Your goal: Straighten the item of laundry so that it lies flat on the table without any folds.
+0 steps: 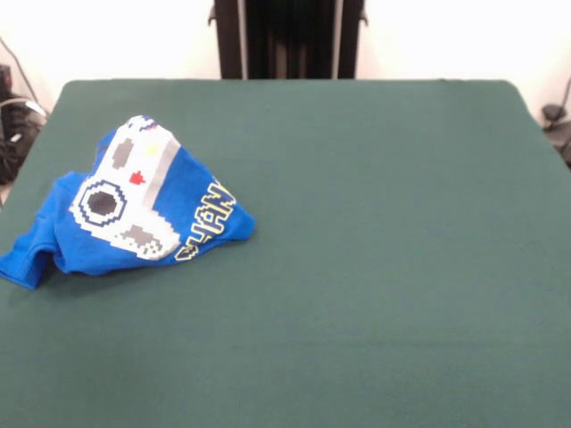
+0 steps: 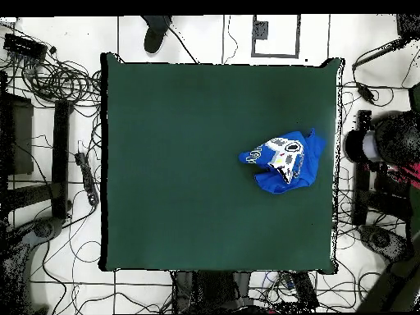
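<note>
Blue T-shirt (image 1: pixel 134 209) (image 2: pixel 283 160) is lying bunched near the green counter's (image 1: pixel 375 250) (image 2: pixel 189 164) edge, awaiting spreading; fingers are closed, raised well above counter height.

A: The table (image 1: pixel 375 267) looks clad in matt dark green cloth, smooth and even.
B: And the shirt (image 1: pixel 134 209) on it near one edge is soft blue cloth, crumpled, its print flat and dull.

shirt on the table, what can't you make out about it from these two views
- Item of laundry: the lettering is partly folded under in the front view and too small overhead.
- Its back: hidden by the crumpled cloth in both views.
- End effector: out of the front view.
- Table: near edge cut off in the front view.
</note>
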Controlling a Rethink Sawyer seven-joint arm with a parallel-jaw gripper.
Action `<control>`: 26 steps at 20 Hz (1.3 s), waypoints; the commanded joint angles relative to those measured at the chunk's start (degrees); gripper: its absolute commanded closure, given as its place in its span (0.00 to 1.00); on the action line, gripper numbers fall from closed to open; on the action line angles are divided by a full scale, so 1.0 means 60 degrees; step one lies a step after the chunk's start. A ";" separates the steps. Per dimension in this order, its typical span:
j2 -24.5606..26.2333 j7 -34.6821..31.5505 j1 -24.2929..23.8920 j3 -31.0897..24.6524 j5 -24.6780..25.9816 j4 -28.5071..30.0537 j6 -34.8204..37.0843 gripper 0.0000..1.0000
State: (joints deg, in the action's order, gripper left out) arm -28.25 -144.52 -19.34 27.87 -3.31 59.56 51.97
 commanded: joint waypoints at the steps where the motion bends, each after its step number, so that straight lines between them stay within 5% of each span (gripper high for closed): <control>1: 0.0276 -0.2283 0.1191 -0.0598 -0.0610 0.0868 0.1627 1.00; 11: 0.0669 -0.3929 0.2112 -0.0067 -0.1454 0.0793 0.1871 1.00; 18: 0.1366 -0.3215 0.1758 -0.0795 -0.1881 0.1452 -0.0708 1.00; 26: 0.2009 -0.2735 0.1513 -0.1157 -0.2301 0.1580 -0.1765 1.00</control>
State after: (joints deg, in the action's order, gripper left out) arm -21.73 -148.46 -10.25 29.01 -13.70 60.39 45.73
